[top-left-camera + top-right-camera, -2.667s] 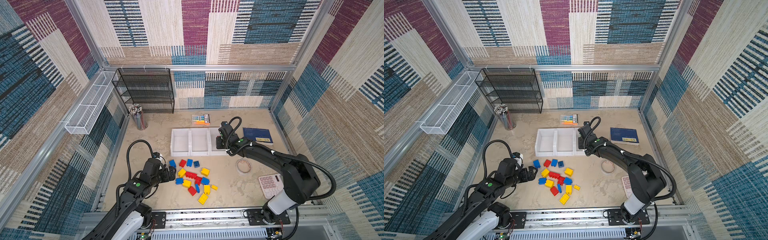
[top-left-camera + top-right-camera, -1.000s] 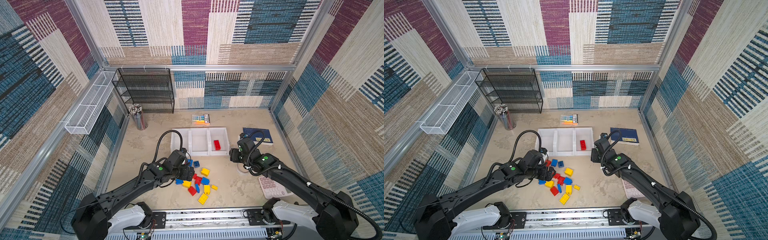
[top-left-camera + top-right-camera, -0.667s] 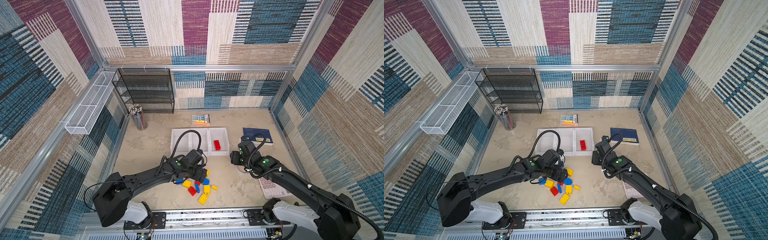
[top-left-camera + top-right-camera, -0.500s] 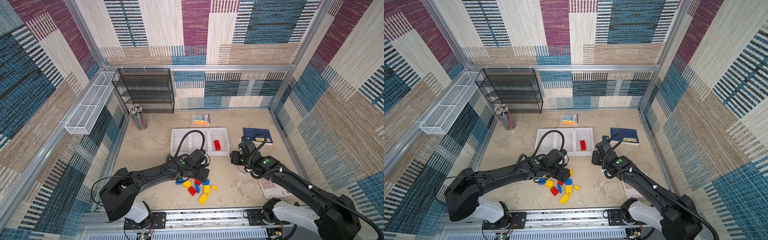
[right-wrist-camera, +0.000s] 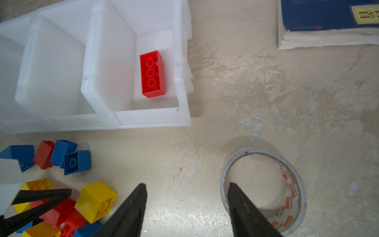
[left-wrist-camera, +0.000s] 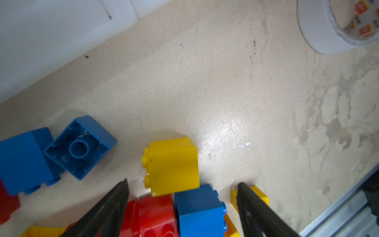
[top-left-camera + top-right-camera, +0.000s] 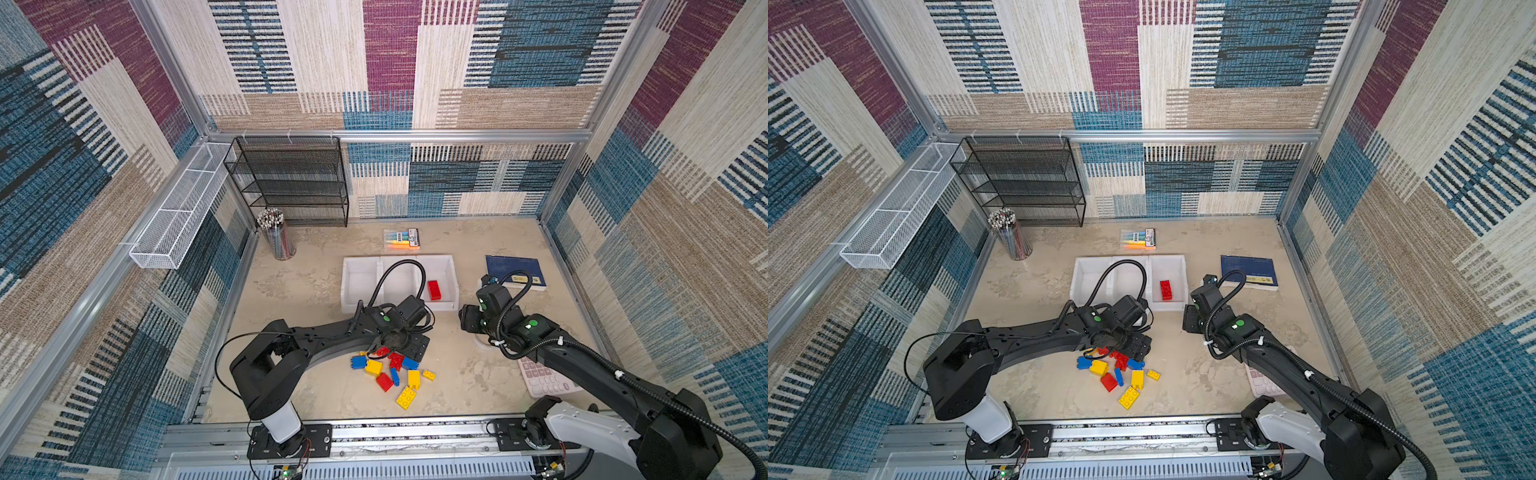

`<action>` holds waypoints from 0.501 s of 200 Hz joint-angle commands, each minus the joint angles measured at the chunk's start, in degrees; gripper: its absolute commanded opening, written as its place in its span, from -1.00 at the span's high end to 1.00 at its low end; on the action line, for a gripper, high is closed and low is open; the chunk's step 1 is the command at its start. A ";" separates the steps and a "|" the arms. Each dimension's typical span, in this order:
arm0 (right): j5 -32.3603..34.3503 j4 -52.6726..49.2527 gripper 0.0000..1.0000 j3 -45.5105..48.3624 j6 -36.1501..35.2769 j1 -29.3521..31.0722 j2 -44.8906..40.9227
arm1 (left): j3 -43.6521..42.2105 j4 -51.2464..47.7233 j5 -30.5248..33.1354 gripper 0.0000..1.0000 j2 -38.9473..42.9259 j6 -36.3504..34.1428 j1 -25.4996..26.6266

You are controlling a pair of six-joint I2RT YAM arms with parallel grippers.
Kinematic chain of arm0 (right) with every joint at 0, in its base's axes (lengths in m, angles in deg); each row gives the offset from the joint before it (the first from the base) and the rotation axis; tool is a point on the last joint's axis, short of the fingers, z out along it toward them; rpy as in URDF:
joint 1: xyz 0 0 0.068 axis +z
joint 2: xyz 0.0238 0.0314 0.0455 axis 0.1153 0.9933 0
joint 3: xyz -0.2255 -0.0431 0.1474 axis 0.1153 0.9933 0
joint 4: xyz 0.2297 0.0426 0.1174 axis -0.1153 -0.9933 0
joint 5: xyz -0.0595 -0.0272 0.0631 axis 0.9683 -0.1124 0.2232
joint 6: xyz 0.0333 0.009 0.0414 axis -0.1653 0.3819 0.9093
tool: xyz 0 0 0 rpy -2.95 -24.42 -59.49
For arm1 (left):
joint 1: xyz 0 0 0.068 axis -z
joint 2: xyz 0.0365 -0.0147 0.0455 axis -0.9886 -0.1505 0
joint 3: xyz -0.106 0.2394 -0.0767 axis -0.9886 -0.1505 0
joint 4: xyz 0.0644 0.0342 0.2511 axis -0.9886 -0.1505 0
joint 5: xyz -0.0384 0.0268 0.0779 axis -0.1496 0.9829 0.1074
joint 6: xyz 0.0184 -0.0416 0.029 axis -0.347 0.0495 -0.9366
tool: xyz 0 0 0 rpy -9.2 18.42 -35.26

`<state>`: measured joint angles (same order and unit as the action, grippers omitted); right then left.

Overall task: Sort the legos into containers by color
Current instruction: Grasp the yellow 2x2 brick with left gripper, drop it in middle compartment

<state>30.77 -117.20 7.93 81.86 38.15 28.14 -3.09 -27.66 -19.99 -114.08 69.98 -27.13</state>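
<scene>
The legos (image 7: 390,370) lie in a loose red, blue and yellow pile in front of the containers (image 7: 348,286), three joined white bins. One long red brick (image 5: 152,73) lies in the rightmost bin (image 5: 139,119); the other two look empty. My left gripper (image 6: 181,184) is open, low over the pile. Its fingers straddle a yellow brick, just behind a red brick (image 6: 155,215) and a blue brick (image 6: 199,207). My right gripper (image 5: 187,185) is open and empty above bare table, between the pile and a tape roll.
A tape roll (image 5: 295,197) lies by the right gripper, a pink calculator (image 7: 540,378) under the right arm, a blue book (image 7: 515,270) at the back right. Highlighters (image 7: 402,239), a pencil cup (image 7: 278,237), a black rack (image 7: 291,183) and a wire tray (image 7: 174,220) stand behind.
My left arm has swung right from the table's left side onto the pile, its jaws narrowing a little. My right gripper has left the red brick in the right bin and drawn back.
</scene>
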 commanded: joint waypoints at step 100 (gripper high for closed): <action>0.56 0.42 -0.30 1.31 1.57 0.06 -2.56 | 6.81 -3.79 1.53 0.05 -8.47 -2.98 0.09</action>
<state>30.77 -117.04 9.08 82.50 38.15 26.20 2.94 -30.76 -18.52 -122.25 68.75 -27.08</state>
